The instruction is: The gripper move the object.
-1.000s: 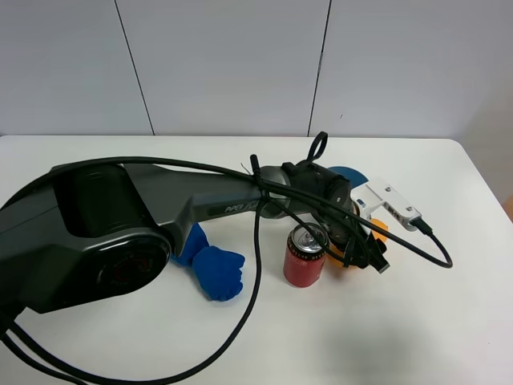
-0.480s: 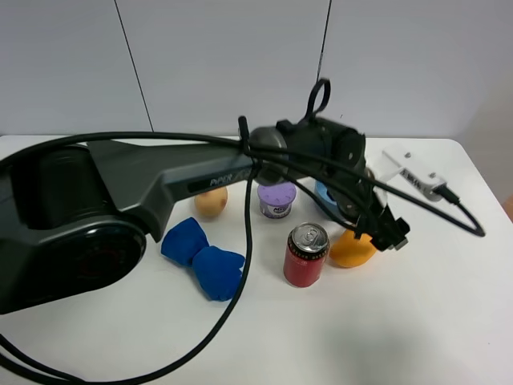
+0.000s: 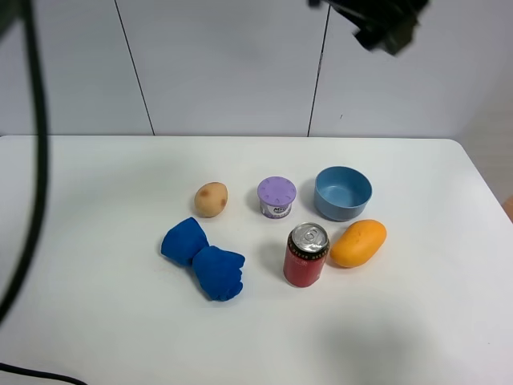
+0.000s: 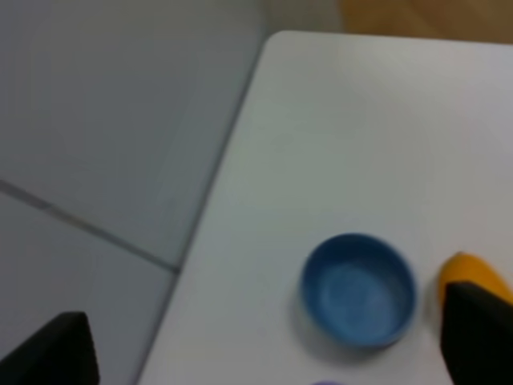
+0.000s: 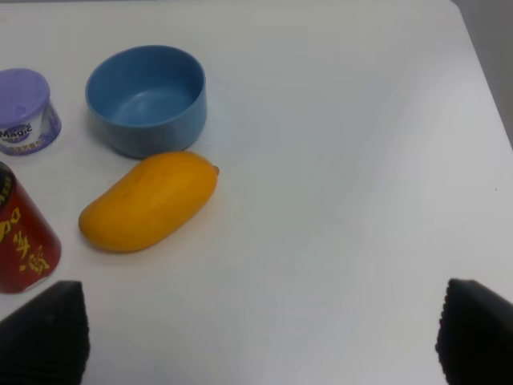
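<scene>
The orange-yellow mango (image 3: 358,242) lies free on the white table, just right of the red can (image 3: 306,255) and in front of the blue bowl (image 3: 343,192). My left gripper (image 4: 268,349) is open and empty, high above the table; its view looks down on the bowl (image 4: 358,289) and one end of the mango (image 4: 469,277). Only the dark end of that arm (image 3: 385,20) shows at the top of the exterior view. My right gripper (image 5: 260,337) is open and empty, apart from the mango (image 5: 148,210), on the side away from the bowl.
A tan potato (image 3: 211,199), a purple-lidded cup (image 3: 276,196) and a crumpled blue cloth (image 3: 204,258) sit left of the can. A black cable (image 3: 34,120) hangs at the far left. The table's right edge (image 3: 485,184) is well to the right of the mango.
The left arm, which lay over the can and mango, has risen up and out of the top of the view. The mango stays on the table, now uncovered.
</scene>
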`<control>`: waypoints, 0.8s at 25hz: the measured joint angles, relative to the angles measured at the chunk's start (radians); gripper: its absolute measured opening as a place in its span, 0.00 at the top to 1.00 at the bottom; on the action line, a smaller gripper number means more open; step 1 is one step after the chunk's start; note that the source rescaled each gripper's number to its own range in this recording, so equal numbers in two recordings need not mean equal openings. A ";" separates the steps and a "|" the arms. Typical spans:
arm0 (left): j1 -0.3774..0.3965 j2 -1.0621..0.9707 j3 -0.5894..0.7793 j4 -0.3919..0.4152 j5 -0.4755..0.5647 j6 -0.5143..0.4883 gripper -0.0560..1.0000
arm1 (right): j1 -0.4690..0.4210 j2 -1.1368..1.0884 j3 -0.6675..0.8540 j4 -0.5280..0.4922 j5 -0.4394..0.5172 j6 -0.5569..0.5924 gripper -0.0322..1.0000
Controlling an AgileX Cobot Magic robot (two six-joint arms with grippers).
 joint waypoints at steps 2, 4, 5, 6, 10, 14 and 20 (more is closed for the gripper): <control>0.067 -0.044 -0.017 0.048 0.047 0.020 0.00 | 0.000 0.000 0.000 0.000 0.000 0.000 0.00; 0.146 -0.086 -0.017 0.080 0.061 0.023 0.00 | 0.000 0.000 0.000 0.000 0.000 0.000 0.00; 0.194 -0.103 -0.017 0.089 0.062 0.023 0.00 | 0.000 0.000 0.000 0.000 0.000 0.000 0.00; 0.244 -0.126 -0.017 0.093 0.065 0.019 0.00 | 0.000 0.000 0.000 0.000 0.000 0.000 0.00; 0.429 -0.239 -0.015 0.077 0.067 0.005 0.00 | 0.000 0.000 0.000 0.000 0.000 0.000 0.00; 0.592 -0.397 0.081 0.029 0.066 0.021 0.00 | 0.000 0.000 0.000 0.000 0.000 0.000 0.00; 0.785 -0.721 0.450 0.024 0.067 0.074 0.00 | 0.000 0.000 0.000 0.000 0.000 0.000 0.00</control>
